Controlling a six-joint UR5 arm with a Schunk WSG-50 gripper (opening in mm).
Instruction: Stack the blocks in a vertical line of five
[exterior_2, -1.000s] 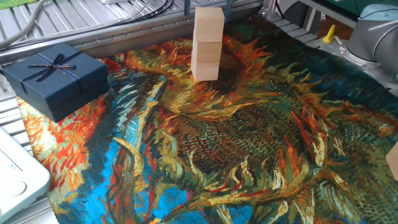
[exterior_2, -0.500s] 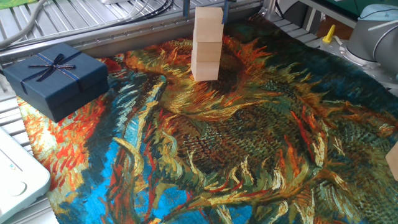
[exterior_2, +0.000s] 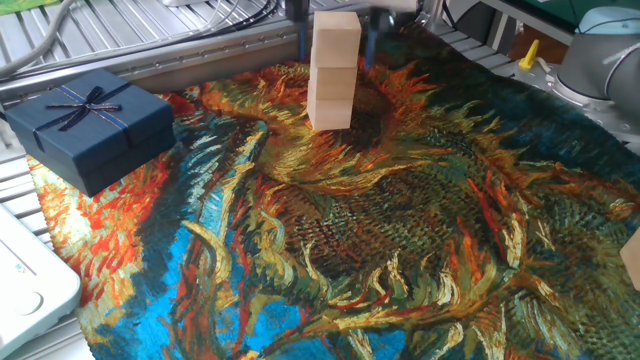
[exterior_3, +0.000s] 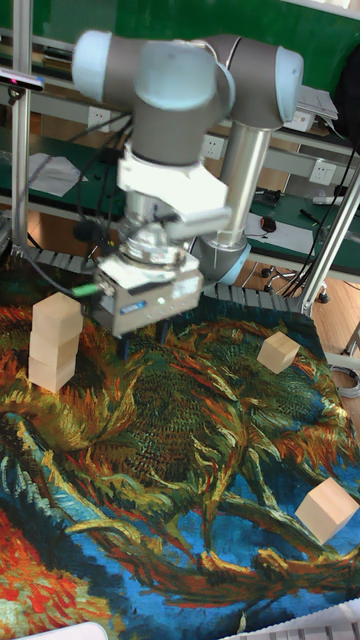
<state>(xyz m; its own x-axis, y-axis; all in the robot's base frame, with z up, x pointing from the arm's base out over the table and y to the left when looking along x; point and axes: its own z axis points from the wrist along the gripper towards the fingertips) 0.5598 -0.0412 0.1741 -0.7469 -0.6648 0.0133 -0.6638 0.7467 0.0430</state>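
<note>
Jaws spread, empty, not touching anything. In the fixed view one finger shows either side of the top block (exterior_2: 335, 38) with a gap each side. A second ago only their tips showed at the top edge; now more of them is in frame, motion-blurred. Gripper (exterior_3: 142, 340) is blurred in the tall view too, so the arm is moving.

My read: the jaws are coming down onto the stack.

The stack (exterior_2: 331, 75) is three blocks high at 12 o'clock on the sunflower-print cloth (exterior_2: 400, 230) over the counter. It hasn't moved across the three frames, and the top block sits slightly offset.

Two to go. Loose blocks are well apart from the stack: one (exterior_3: 278, 352) at 3 o'clock of it in the tall view, the other (exterior_3: 327, 508) at 4 o'clock, near the cloth edge.

The blue gift box (exterior_2: 88, 122) at 9 o'clock is untouched.
</note>
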